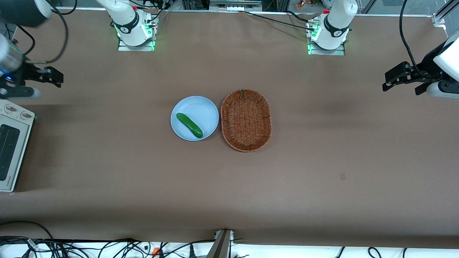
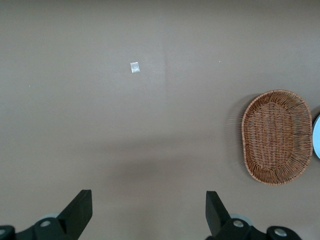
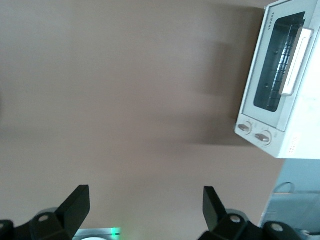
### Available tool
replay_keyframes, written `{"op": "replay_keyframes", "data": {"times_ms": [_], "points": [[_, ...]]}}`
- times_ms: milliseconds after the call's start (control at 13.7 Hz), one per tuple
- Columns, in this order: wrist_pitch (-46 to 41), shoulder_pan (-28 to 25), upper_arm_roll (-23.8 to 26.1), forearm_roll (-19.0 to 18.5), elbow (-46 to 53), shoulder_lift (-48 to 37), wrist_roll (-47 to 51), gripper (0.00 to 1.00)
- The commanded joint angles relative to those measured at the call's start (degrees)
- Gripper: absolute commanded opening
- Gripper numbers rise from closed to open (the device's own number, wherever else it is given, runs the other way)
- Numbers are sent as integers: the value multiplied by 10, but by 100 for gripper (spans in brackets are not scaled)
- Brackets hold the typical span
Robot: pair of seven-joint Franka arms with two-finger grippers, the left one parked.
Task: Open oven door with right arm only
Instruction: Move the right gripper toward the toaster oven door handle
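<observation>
On the bench [image 1: 322,186] sit one toaster oven [image 1: 10,150] with one oven door [image 3: 279,70] and two knobs [image 3: 255,132], one plate [image 1: 204,107], one cucumber [image 1: 189,125], one basket [image 1: 246,120]. The right arm's gripper [image 3: 145,210] has two fingers [image 3: 75,205], spread apart.

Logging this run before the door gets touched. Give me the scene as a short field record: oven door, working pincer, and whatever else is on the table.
oven door: white flap with dark glass window and bar handle, shut, on the small white toaster oven at the working arm's end of the table
right arm's black two-finger pincer: open, holding nothing, apart from the oven, farther from the front camera than it
table middle: green cucumber lying on round light-blue plate
beside the plate: oval brown wicker basket, nothing in it
task state: door not yet opened
</observation>
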State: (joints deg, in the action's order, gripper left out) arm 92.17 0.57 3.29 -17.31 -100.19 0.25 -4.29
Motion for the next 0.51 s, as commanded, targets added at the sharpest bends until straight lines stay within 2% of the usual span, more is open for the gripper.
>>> {"op": "replay_keyframes", "data": {"times_ms": [0,293,439], "points": [[59,-2,1,-74,-81,-11,9,100],[131,6,-19,-186,-168,6,9,100],[161,14,-33,-229,-188,26,9,100]]}}
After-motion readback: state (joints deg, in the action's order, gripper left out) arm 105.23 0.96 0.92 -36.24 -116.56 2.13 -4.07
